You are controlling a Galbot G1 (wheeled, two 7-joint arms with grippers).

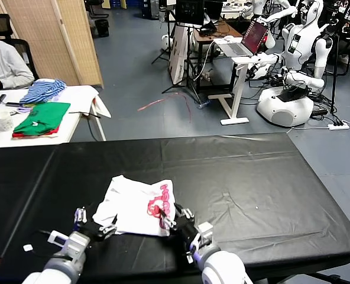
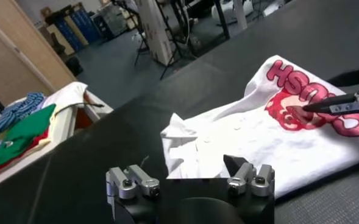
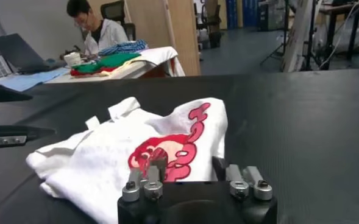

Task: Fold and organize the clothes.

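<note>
Here, from the head view, we see the white T-shirt [image 1: 138, 206] loosely folded on the black table [image 1: 252, 189], close to the table's near edge, its pink-red print turned up on the right side. The left gripper [image 1: 95, 225] sits at the shirt's near left corner, fingers spread apart; the right gripper [image 1: 174, 220] sits at the near right corner by the print, and we cannot tell its jaw state here. Beyond the shirt the black surface runs bare to its far edge.

In the left wrist view, the left gripper [image 2: 191, 176] stands wide over the shirt's [image 2: 252, 134] hem, gripping nothing.

In the right wrist view, the right gripper [image 3: 188, 170] straddles the printed edge of the shirt [image 3: 106, 158], fingers partly apart.
</note>
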